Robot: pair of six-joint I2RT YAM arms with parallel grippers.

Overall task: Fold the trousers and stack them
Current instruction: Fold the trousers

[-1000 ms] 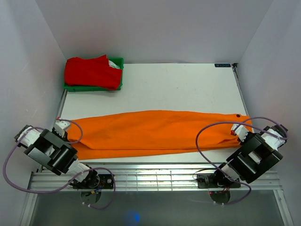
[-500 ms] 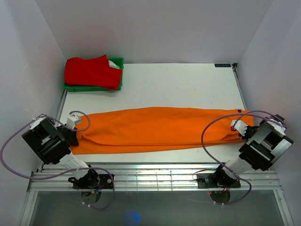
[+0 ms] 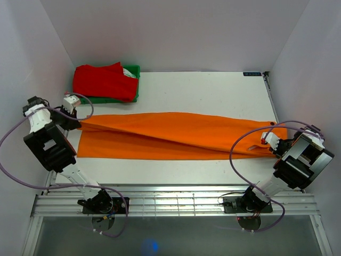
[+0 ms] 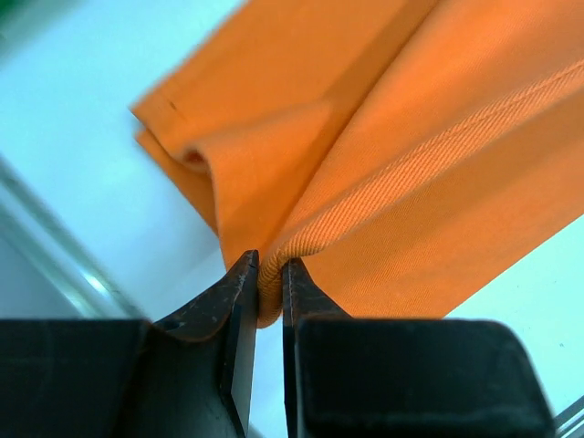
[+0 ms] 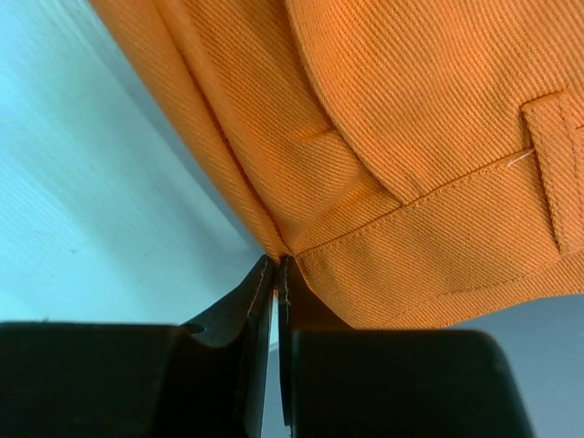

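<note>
Across the middle of the worktop the trousers are stretched from left to right, with the leg ends at the left and the waistband at the right. The left end effector is closed on a bunched fold of the orange cloth at the leg end, as is shown plainly in the left wrist view, where a ridge of fabric is pinched between the two fingers. The right end effector is shut tight on the edge of the waistband, at a seam seen in the right wrist view. Compared with a second ago, the left end effector has been carried from the near left edge toward the far side, so that it is now held just near of the green bin with the red garment. The upper layer at that end has been drawn with it, and a long diagonal crease has been raised across the trousers. The right end has been shifted only slightly. By this the garment appears to have been pulled taut and straightened, which is judged to be preparation for a fold; no fold across the length has yet been made.
</note>
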